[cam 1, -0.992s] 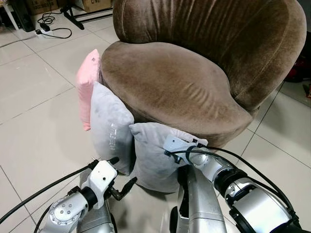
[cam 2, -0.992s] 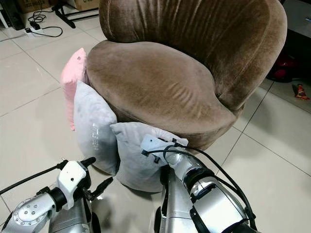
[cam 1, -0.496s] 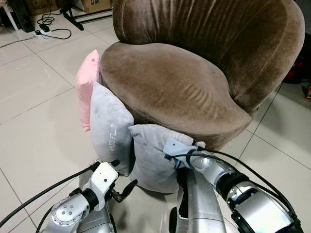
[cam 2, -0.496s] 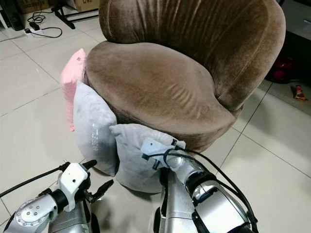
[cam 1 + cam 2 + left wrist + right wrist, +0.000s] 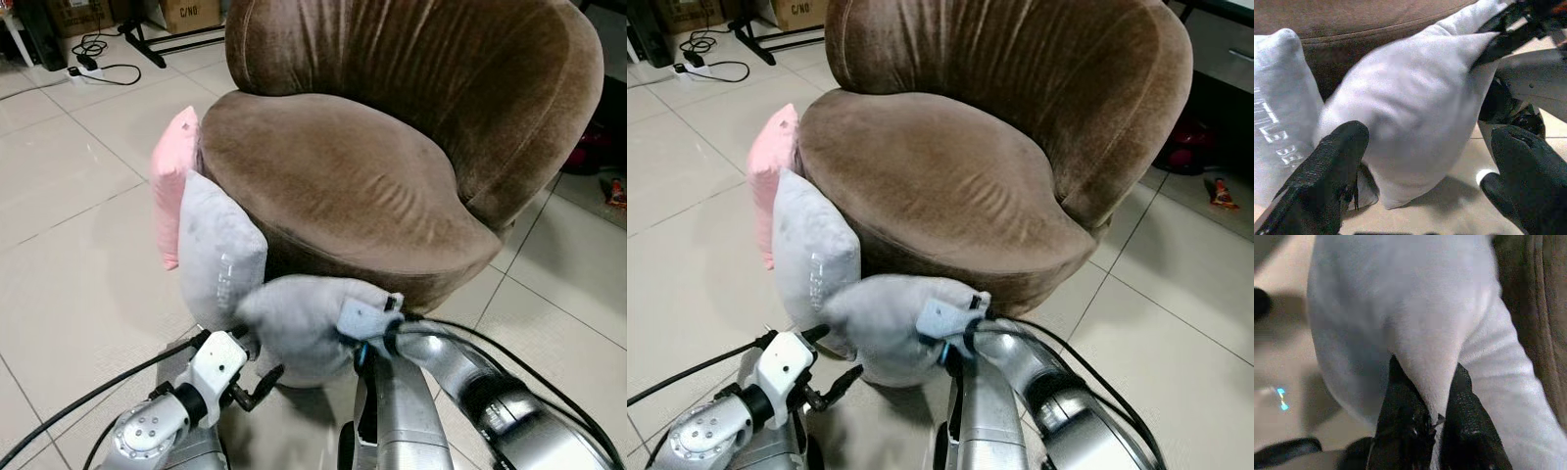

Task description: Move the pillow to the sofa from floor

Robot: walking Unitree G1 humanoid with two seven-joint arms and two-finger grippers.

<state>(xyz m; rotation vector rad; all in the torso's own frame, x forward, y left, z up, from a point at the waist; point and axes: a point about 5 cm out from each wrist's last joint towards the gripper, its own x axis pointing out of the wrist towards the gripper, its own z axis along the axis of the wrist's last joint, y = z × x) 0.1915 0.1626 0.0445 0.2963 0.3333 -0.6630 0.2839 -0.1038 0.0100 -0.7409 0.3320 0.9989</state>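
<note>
A soft grey fabric pillow (image 5: 294, 318) still rests on the tiled floor (image 5: 69, 255), in front of the round brown velvet sofa (image 5: 362, 176). The right gripper (image 5: 1422, 418) pinches only a fold of its cover between its two black fingers, so the cloth may slip free during the lift. The right arm reaches forward and low. The left gripper (image 5: 1425, 166) waits beside the pillow's far end, fingers spread wide. A second grey pillow (image 5: 217, 255) and a pink pillow (image 5: 171, 186) lean against the sofa.
</note>
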